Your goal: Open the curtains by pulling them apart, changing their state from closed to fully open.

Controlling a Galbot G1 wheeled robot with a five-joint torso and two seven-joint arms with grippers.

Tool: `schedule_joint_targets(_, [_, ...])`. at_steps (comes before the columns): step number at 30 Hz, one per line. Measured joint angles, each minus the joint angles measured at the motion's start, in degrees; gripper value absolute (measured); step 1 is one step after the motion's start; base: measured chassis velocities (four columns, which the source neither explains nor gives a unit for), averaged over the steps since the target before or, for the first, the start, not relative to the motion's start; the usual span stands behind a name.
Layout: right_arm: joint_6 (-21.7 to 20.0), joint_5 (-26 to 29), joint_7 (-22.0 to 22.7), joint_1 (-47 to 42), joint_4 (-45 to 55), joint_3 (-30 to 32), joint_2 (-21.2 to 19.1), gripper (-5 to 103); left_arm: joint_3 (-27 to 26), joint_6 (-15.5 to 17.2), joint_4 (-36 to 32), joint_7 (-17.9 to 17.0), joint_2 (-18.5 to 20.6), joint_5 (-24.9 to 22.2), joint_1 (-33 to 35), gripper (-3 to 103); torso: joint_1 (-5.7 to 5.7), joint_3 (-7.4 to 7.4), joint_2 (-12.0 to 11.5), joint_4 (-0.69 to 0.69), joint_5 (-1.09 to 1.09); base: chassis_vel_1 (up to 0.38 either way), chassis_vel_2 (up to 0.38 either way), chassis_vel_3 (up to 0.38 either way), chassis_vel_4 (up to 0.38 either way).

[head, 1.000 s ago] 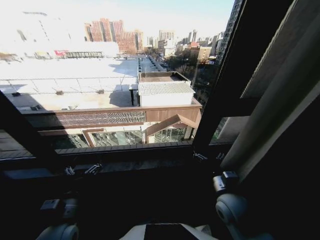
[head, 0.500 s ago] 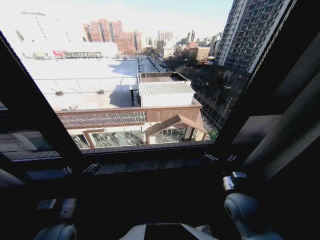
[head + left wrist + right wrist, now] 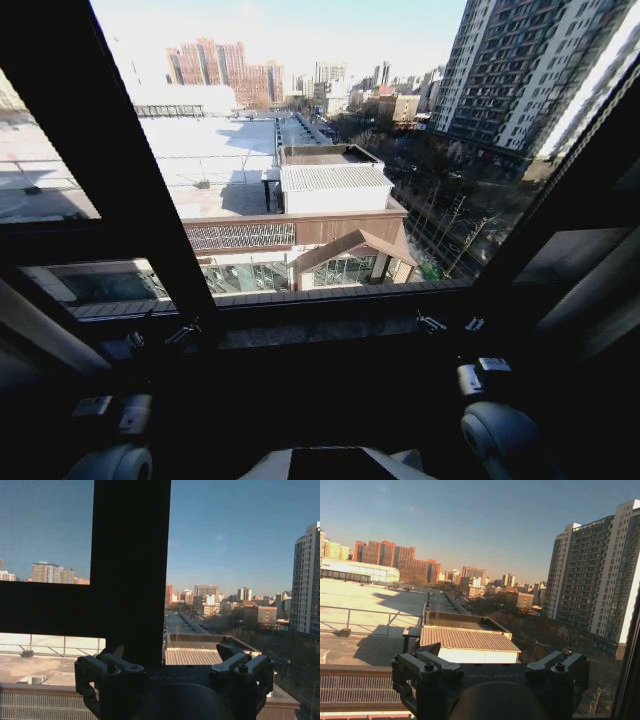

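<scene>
1. Left gripper [image 3: 160, 338]. In the head view we locate it in the lower left of the frame, just below the window sill [image 3: 330, 330]. In the left wrist view the left gripper [image 3: 172, 667] sits at the bottom edge. Its two fingers [image 3: 107, 666] are spread wide, with nothing between them. Beyond them we see the dark window frame bars [image 3: 131, 570], one upright and one horizontal, crossing the upper left of that frame.

2. Right gripper [image 3: 447, 324]. In the head view we locate it in the lower right of the frame, at the same height as the left one and well apart from it. In the right wrist view the right gripper [image 3: 490, 669] is also at the bottom edge. Its fingers [image 3: 560, 666] are spread wide and grip nothing. Past them we see open glass and the low building [image 3: 467, 639] with a ribbed roof.

3. The curtains. We find the left panel [image 3: 45, 335] as a pale slanted band at the lower left edge of the head view, just beside the left gripper. We cannot tell whether they touch. The right panel [image 3: 597, 290] is a dim slanted band at the lower right edge, to the right of the right gripper and apart from it.

4. Between the two panels the window is uncovered across the centre of the frame. A tall tower block [image 3: 520, 70] fills the upper right.
</scene>
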Motion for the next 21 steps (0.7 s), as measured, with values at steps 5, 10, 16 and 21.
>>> schedule_joint_targets(5, [-0.36, -1.09, 0.06, 0.47, 0.37, -1.17, 0.81, 100, -0.43, -0.21, -0.17, 0.00, 0.36, -0.79, 0.65, 100, 0.00, 0.00, 0.00, 0.00, -0.01, 0.347, 0.359, -0.355, -0.350])
schedule_joint_targets(10, [-1.98, -1.31, 0.66, 0.97, 1.05, -1.77, 1.47, 100, -0.77, -1.27, -0.37, 0.08, 0.61, -1.71, 1.67, 100, 0.00, 0.00, 0.00, 0.00, 0.00, 0.346, 0.370, -0.352, -0.365])
schedule_joint_targets(16, [-3.72, -0.74, 1.23, 0.88, 2.58, -2.72, 2.14, 100, -0.99, -1.48, -0.48, 0.14, 0.96, -2.35, 1.90, 100, 0.00, 0.00, 0.00, -0.01, 0.00, 0.346, 0.363, -0.363, -0.361])
schedule_joint_targets(21, [-5.15, 0.53, 1.40, 1.00, 3.30, -3.87, 2.80, 100, -0.87, -1.48, -0.48, 0.16, 1.26, -2.55, 1.71, 100, 0.01, 0.00, 0.00, 0.00, -0.02, 0.327, 0.331, -0.343, -0.331])
